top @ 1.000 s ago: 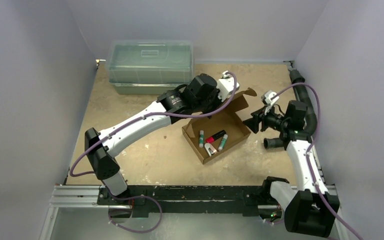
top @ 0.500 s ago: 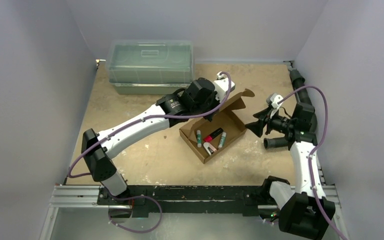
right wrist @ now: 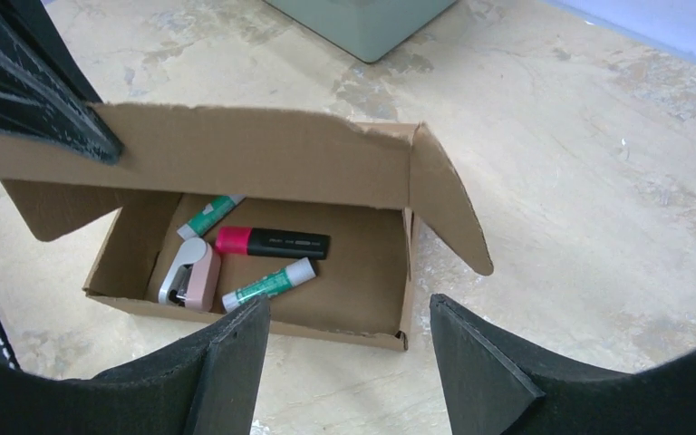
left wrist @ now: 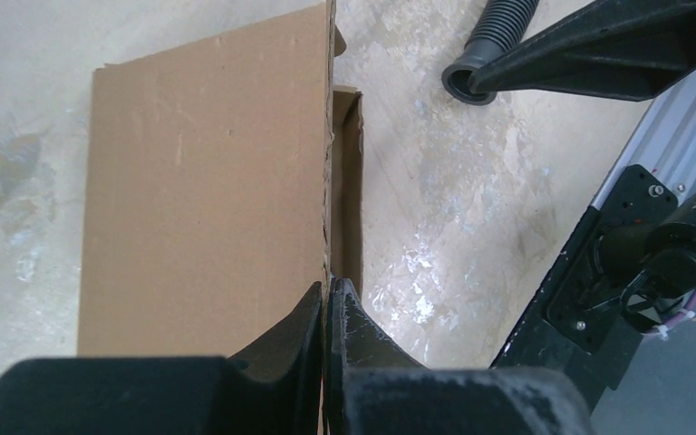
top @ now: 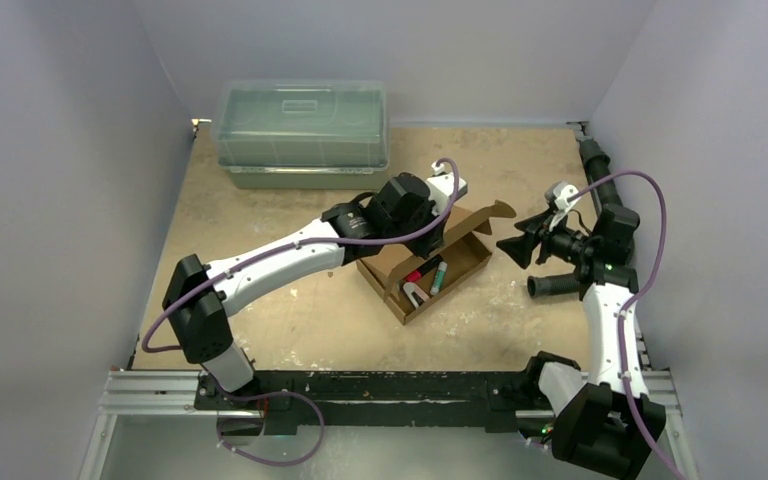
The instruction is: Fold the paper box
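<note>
The paper box [top: 460, 262] sits on the tabletop [top: 250, 210] with its lid raised half over the tray, and the left gripper [left wrist: 328, 292] has its jaws pinched tight on the lid's free edge. Inside the box lie two green-and-white glue sticks [right wrist: 267, 284], a pink-and-black marker [right wrist: 272, 242] and a small pink stapler-like thing [right wrist: 188, 272]. The lid's end flap [right wrist: 449, 213] juts from the box's right end. Just right of the box the right gripper [right wrist: 349, 337] hovers, jaws wide and touching nothing; a greenish lidded bin [top: 300, 125] stands behind the box, and a black ribbed hose [left wrist: 494, 36] lies to its right.
</note>
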`<state>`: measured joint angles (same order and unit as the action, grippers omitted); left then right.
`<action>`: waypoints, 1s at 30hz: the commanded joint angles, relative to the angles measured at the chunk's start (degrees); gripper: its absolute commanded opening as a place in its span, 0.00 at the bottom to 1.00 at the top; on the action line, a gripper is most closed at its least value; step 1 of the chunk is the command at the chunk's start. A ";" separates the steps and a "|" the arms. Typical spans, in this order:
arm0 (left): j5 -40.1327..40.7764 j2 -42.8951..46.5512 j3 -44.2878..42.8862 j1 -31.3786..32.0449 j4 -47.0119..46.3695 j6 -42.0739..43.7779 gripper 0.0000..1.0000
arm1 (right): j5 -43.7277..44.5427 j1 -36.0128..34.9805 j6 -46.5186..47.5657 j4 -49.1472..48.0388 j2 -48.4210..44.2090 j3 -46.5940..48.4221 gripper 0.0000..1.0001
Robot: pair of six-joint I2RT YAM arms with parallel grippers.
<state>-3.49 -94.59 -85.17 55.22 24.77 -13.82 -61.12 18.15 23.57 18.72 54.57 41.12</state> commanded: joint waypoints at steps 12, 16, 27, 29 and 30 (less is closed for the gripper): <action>-2.98 -0.66 8.12 0.06 -7.74 -6.01 0.00 | -3.42 2.43 -2.10 -2.00 -1.31 1.06 0.68; -3.11 -1.34 8.69 0.06 -8.01 -5.97 0.00 | -3.65 2.58 -2.01 -1.93 -1.15 1.07 0.68; -5.20 -3.79 9.56 0.06 -7.92 -5.59 0.00 | -3.85 2.76 -1.95 -1.93 -0.97 0.89 0.68; -5.51 -4.19 9.76 0.06 -7.81 -5.53 0.00 | -3.96 2.81 -1.93 -1.92 -0.89 0.89 0.68; -5.64 -4.41 9.95 0.06 -7.86 -5.56 0.00 | -4.00 2.85 -1.88 -1.93 -0.87 0.93 0.68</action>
<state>-7.73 -97.76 -76.09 55.22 17.32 -18.92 -63.09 20.64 22.02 18.17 54.57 41.12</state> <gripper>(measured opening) 0.009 0.682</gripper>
